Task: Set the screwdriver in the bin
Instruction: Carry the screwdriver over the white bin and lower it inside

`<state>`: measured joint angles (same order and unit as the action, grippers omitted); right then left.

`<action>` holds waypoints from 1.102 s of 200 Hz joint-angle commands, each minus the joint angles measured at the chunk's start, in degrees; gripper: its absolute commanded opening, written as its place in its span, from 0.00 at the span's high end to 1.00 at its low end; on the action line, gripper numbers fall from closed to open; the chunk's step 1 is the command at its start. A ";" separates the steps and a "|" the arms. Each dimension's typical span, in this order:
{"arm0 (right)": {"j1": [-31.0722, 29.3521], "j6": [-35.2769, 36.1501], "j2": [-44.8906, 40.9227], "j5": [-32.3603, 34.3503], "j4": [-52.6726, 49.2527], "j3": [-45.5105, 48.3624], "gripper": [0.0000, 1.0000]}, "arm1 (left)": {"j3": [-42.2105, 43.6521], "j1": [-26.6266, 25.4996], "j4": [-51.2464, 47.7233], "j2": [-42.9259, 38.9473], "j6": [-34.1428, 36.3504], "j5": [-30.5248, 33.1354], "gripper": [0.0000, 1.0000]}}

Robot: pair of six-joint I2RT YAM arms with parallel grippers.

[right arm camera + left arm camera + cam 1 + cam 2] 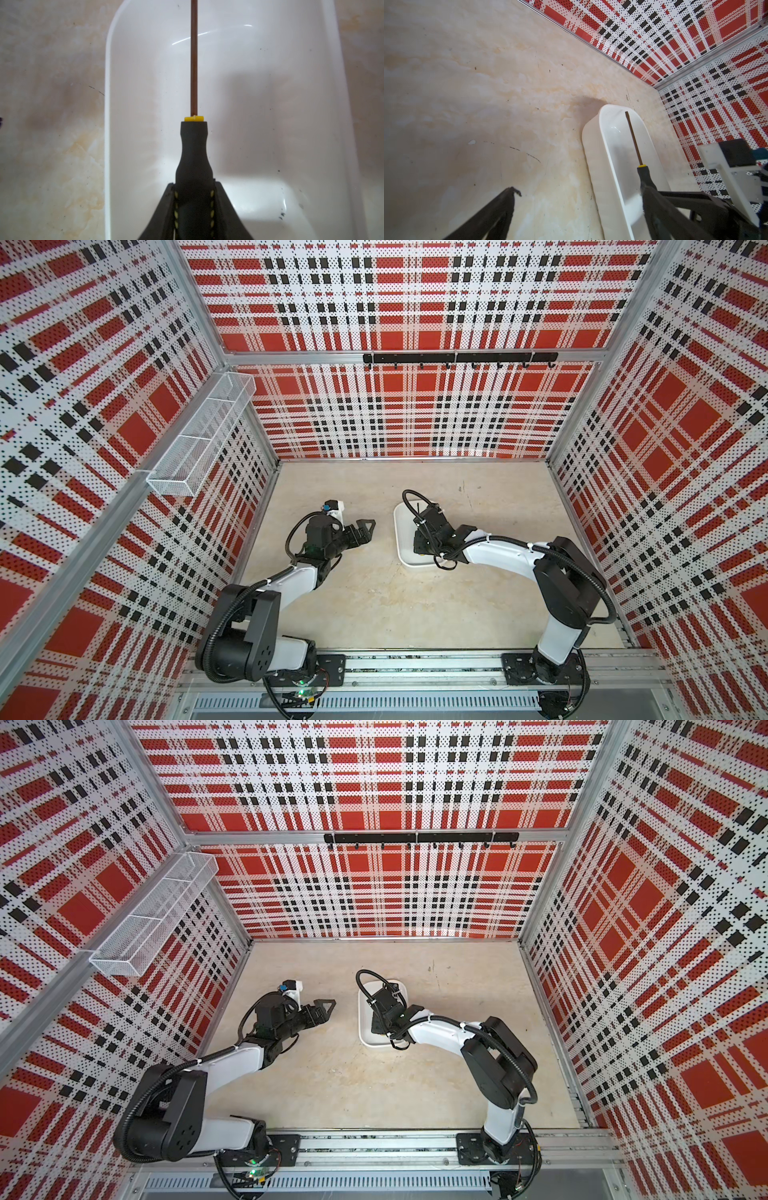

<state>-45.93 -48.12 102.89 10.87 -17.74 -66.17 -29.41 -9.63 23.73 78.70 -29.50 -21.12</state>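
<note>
The right gripper (194, 188) is clamped on the black handle of the screwdriver (194, 149), whose shaft runs out over the bin (108, 104) near the middle of the worktop (374, 614). In both top views the wrist hides this grip; the right wrist view shows it. The left gripper (370, 529) hangs beside the bin, its 2 jaws apart.

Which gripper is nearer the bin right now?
Right. The right gripper hangs over the bin, shut on the screwdriver. The left gripper is open, off to the bin's side over the table, not touching it.
</note>
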 commanded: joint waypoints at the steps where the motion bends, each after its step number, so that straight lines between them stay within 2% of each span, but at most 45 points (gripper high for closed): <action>1: -0.53 -1.12 1.82 2.31 -0.98 -1.43 1.00 | 0.72 0.79 -0.78 -1.52 1.37 -1.09 0.02; 70: -0.66 -0.67 6.84 2.95 -2.08 -3.17 1.00 | 1.19 1.63 -0.97 -1.96 1.59 -1.56 0.02; 114: -0.65 -0.79 8.70 2.71 -1.95 -3.43 0.89 | 1.24 1.81 -1.40 -2.14 1.70 -1.57 0.02; 136: -0.69 -0.72 9.21 2.53 -1.95 -3.66 0.74 | 1.23 1.87 -1.73 -2.40 1.79 -1.55 0.02; 196: -0.63 -0.24 8.79 3.32 -3.39 -4.80 0.59 | 0.87 2.40 -2.72 -2.82 2.40 -1.56 0.02; 220: -0.66 -0.04 8.04 3.86 -4.13 -5.16 0.56 | 0.83 2.53 -3.05 -2.80 2.51 -1.64 0.02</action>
<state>-46.13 -47.66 110.93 13.04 -20.27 -70.06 -28.93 -7.62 21.17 77.19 -28.14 -22.11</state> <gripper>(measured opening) 0.431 0.981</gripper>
